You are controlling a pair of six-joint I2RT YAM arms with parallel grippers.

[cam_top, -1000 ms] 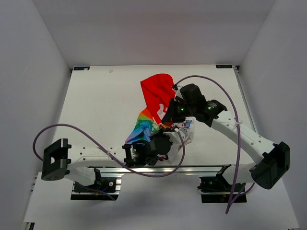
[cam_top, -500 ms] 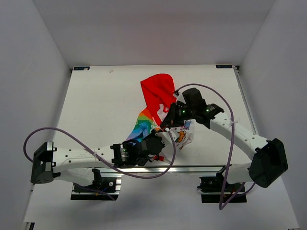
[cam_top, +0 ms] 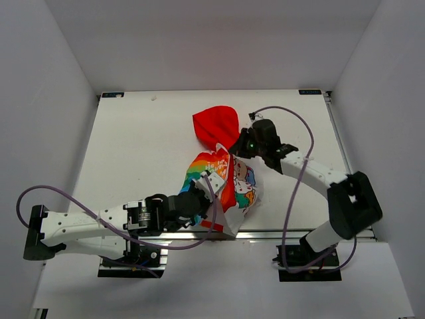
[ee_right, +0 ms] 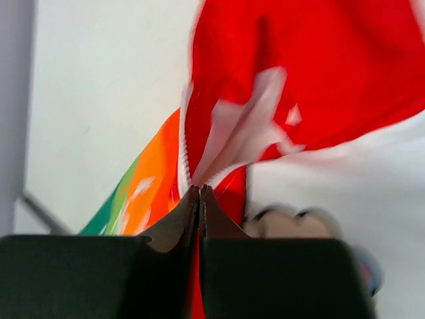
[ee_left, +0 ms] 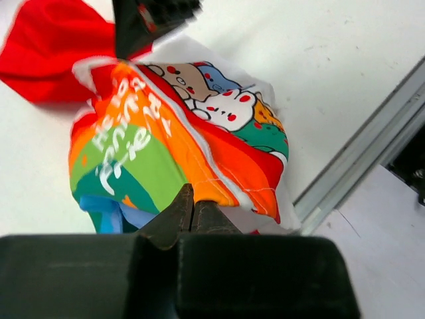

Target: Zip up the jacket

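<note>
The jacket (cam_top: 226, 186) is bunched in the middle of the table, with the red hood (cam_top: 216, 125) at the far end and the rainbow and cartoon front facing up. My left gripper (cam_top: 204, 198) is shut on the jacket's bottom hem; the left wrist view shows the tips (ee_left: 192, 201) pinching the orange edge of the fabric (ee_left: 166, 126). My right gripper (cam_top: 238, 147) is at the collar below the hood. In the right wrist view its tips (ee_right: 200, 191) are shut on the white zipper (ee_right: 219, 159), where the two rows of teeth meet.
The aluminium rail (cam_top: 272, 234) runs along the table's near edge just below the jacket, and shows in the left wrist view (ee_left: 358, 176). Purple cables (cam_top: 99, 226) loop over both arms. White walls enclose the table on three sides.
My right gripper has moved up the jacket's front to the collar. My left gripper has pulled the hem towards the near left. The front is now bunched and held up between my grippers.
</note>
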